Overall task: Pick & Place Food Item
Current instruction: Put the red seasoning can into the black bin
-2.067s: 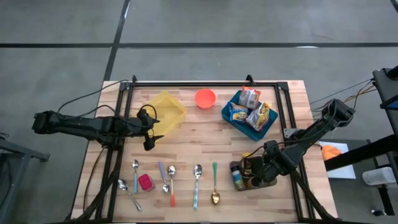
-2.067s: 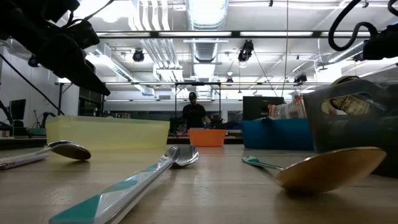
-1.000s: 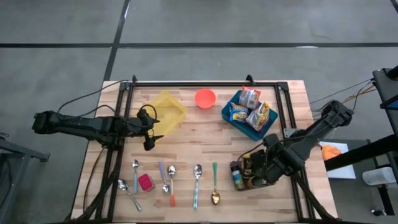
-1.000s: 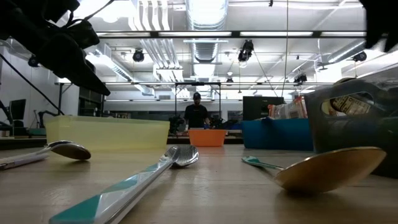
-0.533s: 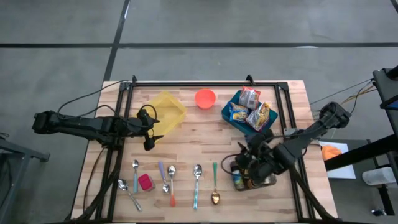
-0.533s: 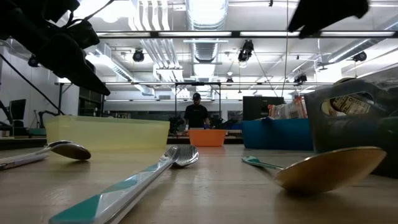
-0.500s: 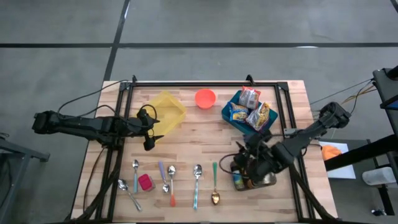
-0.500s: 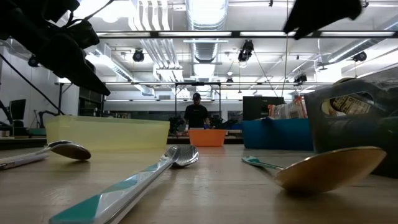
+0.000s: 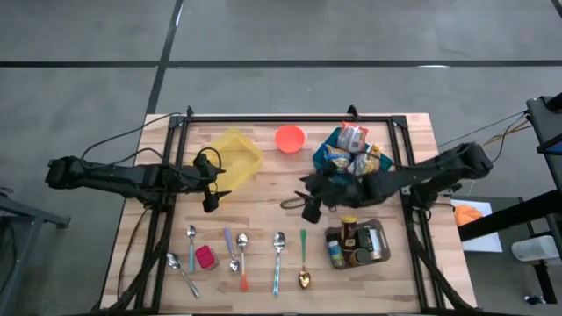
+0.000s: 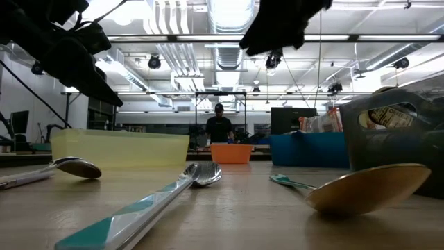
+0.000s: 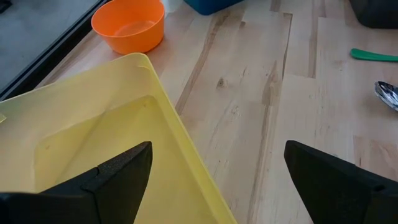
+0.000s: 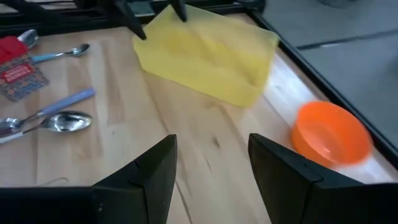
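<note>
High view: no legible labels

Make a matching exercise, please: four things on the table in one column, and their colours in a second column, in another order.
Things:
1. bowl
2. empty tub
3. bin holding snack packets
4. small packet beside the spoons

Colours:
a. blue
b. pink
c. orange
d. yellow

Pairs: 1-c, 2-d, 3-a, 4-b

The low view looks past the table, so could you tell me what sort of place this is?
Probably a robotics lab or workshop: exposed ceiling ducts, a person at a far workbench, and a framed wooden table set with test items.
</note>
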Action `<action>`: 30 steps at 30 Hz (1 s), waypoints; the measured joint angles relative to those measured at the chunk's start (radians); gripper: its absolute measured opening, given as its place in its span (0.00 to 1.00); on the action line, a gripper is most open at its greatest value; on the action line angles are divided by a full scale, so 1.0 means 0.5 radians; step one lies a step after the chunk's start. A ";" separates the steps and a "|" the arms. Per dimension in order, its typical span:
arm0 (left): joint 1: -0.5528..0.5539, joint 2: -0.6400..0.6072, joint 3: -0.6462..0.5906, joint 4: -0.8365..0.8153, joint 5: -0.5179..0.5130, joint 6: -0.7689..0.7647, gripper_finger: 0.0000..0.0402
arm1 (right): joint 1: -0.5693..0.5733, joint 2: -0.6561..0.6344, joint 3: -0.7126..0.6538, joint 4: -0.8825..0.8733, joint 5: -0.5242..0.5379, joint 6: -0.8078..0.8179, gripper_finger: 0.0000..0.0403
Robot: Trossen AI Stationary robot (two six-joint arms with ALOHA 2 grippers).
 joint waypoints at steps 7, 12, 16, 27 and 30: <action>0.000 0.000 0.000 0.000 0.000 0.000 0.92 | -0.240 -0.004 -0.264 0.569 -0.586 -0.488 0.49; 0.000 0.000 0.000 -0.001 0.000 -0.001 0.92 | -0.419 -0.063 -0.504 1.257 -0.987 -0.914 0.49; 0.000 0.000 0.001 -0.001 0.000 -0.001 0.92 | -0.540 -0.090 -0.701 1.674 -1.139 -0.909 0.49; 0.001 0.000 0.001 -0.018 0.000 -0.002 0.92 | -0.565 -0.117 -0.835 1.737 -1.168 -0.916 0.49; 0.000 0.000 0.000 -0.021 0.000 -0.002 0.92 | -0.565 -0.117 -0.829 1.729 -1.168 -0.888 0.49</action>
